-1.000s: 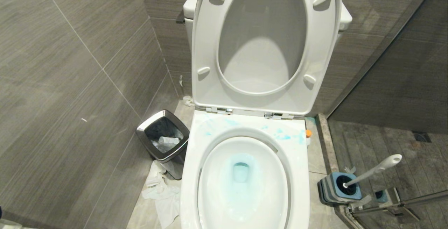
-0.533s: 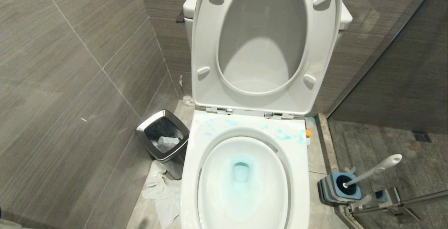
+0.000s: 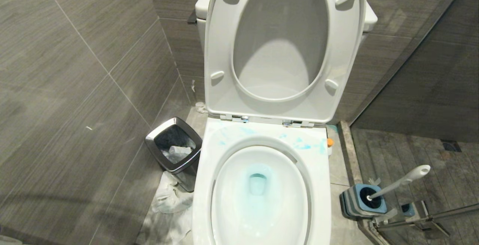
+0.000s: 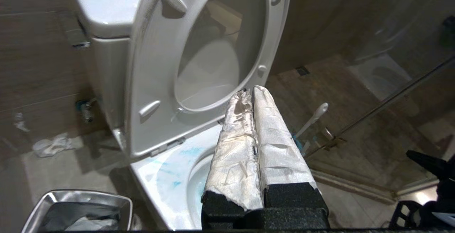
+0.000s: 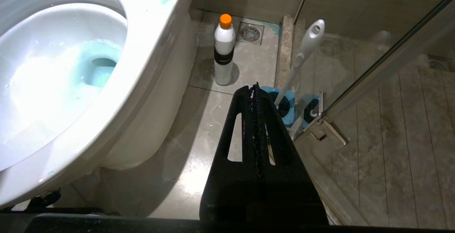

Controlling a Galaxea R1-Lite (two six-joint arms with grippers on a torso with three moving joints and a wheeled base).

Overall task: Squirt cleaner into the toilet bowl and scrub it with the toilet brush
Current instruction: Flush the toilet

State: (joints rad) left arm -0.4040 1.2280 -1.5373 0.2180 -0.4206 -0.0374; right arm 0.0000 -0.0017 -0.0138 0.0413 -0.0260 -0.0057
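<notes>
You are raising the left gripper [image 4: 251,92], fingers pressed together and empty, near the upright seat [image 4: 149,62]. Clipping it risks dropping it over the toilet bowl [image 3: 318,185]. The right gripper [image 5: 254,87], pressed together too, is idling by the toilet brush [image 5: 305,46].

A dark shadow spread over the crumpled white tissue [image 3: 170,207] and floor tiles [image 3: 155,230] at the lower left of the head view, beside the toilet bowl [image 3: 260,196]. A second earlier that paper was brightly lit; half a second earlier only a faint shadow showed.
</notes>
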